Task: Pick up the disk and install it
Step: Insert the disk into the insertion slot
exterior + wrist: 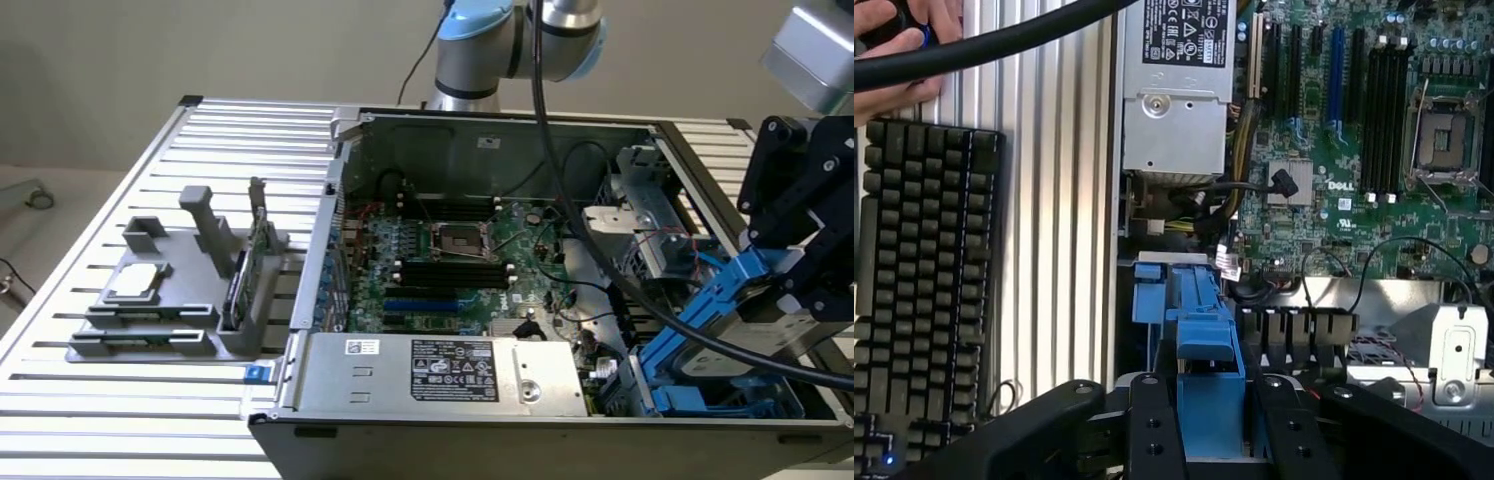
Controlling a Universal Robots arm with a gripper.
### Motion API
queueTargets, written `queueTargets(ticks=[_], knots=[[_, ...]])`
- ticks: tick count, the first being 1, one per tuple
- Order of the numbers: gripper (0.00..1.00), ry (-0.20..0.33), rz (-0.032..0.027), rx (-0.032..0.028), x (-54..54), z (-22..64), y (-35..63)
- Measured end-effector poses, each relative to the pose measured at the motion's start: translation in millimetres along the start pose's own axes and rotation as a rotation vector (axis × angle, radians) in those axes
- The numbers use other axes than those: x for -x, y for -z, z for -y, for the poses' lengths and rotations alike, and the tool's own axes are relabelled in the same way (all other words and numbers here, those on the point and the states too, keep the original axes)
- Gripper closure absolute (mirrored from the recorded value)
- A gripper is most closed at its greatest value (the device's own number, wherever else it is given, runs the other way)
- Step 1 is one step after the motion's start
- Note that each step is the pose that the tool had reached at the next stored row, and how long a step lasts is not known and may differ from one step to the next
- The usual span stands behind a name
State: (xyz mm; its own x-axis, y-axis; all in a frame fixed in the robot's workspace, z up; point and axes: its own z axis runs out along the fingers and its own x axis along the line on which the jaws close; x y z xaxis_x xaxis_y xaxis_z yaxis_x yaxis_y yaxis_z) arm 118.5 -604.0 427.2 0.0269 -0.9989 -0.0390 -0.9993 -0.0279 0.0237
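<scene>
Black fingers [1154,435] grip the disk [1209,385] by its bright blue plastic handle and rails.

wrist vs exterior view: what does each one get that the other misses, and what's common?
Wrist view: keyboard on the table, a hand near it. Exterior view: grey fixture on the table, the arm's blue joint. Both: the disk clamped in the gripper, motherboard, power supply.
</scene>
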Motion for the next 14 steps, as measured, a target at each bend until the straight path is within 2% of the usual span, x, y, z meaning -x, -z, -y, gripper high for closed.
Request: queueTargets(ticks=[8,9,10,12,13,14], knots=[[0.67,0.002,0.0066,0.0058,2.2,0.3,-5.3],[0.66,0.002,0.0067,0.0069,2.2,0.3,-5.8],[0.6,0.002,0.0073,0.0081,2.3,0.5,-6.4],[0.6,0.002,0.0092,0.0112,2.2,0.7,-7.7],[0.53,0.002,0.0097,0.0128,2.2,0.9,-8.1],[0.53,0.002,0.0102,0.0147,2.1,1.1,-8.4]])
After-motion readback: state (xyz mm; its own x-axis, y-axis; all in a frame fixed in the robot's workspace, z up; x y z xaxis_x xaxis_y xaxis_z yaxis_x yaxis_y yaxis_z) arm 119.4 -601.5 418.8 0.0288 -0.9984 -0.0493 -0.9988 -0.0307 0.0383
